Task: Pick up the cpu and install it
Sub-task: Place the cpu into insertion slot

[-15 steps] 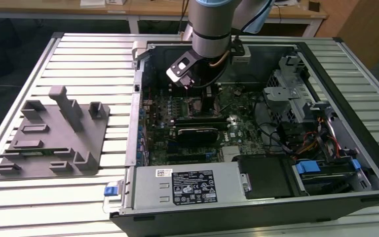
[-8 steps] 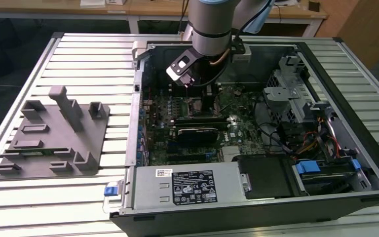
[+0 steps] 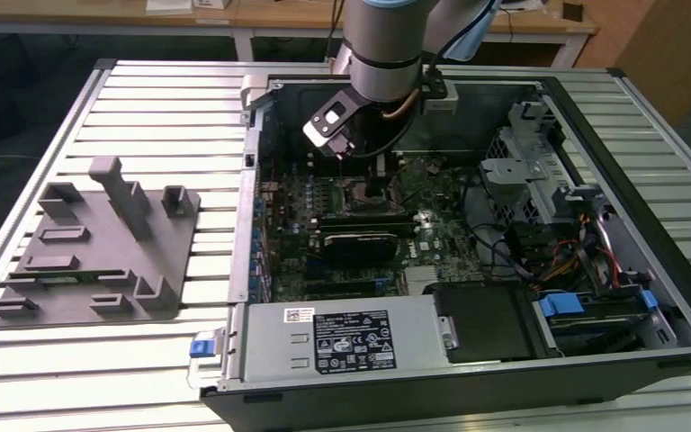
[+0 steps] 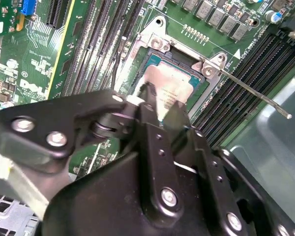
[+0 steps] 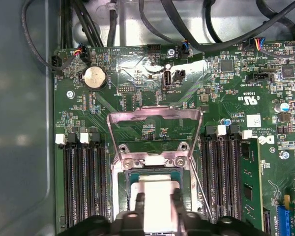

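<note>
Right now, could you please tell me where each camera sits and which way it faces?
Exterior view: off the arm, high, looking down into the open computer case; the arm reaches into it.
First wrist view: at the wrist, facing down onto the motherboard; the gripper shows at the cpu.
Second wrist view: at the wrist, slanting past the gripper toward the cpu.
Both wrist views share gripper and cpu.
</note>
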Robot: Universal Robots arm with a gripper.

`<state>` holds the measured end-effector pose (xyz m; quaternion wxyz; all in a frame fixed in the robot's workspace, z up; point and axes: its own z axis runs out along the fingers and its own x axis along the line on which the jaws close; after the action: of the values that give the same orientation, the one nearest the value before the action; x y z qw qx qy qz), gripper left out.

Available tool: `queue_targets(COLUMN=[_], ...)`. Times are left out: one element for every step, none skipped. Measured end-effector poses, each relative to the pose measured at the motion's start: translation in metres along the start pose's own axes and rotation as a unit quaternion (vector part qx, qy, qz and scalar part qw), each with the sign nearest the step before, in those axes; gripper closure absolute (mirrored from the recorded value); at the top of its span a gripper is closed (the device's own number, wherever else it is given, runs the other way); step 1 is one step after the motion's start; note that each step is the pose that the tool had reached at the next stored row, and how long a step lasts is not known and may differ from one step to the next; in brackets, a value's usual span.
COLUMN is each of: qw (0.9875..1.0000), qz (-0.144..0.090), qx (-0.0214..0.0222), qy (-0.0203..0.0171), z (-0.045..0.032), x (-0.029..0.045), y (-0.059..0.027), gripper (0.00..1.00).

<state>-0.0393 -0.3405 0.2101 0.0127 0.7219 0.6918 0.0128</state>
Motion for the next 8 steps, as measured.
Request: queue_targets(qw=[1.0, 1.0, 1.0, 1.0, 1.0, 1.0, 1.0, 1.0], qz=[0.0, 0.0, 0.0, 0.0, 0.0, 0.0, 0.0, 0.0], qx=[0.0, 0.0, 0.0, 0.0, 0.0, 0.0, 0.0, 0.0], qy=[0.0, 0.0, 0.0, 0.0, 0.0, 0.0, 0.0, 0.0], z=[0.0, 0.0, 0.0, -0.0001, -0.0001, -0.0001, -0.0001, -0.0001], x=[0.0, 0.0, 0.0, 0.0, 0.0, 0.0, 0.0, 0.0], y=[0.0, 0.0, 0.0, 0.0, 0.0, 0.0, 0.0, 0.0], gripper=[0.7, 0.76, 0.76, 0.82, 0.88, 0.88, 0.89, 0.89])
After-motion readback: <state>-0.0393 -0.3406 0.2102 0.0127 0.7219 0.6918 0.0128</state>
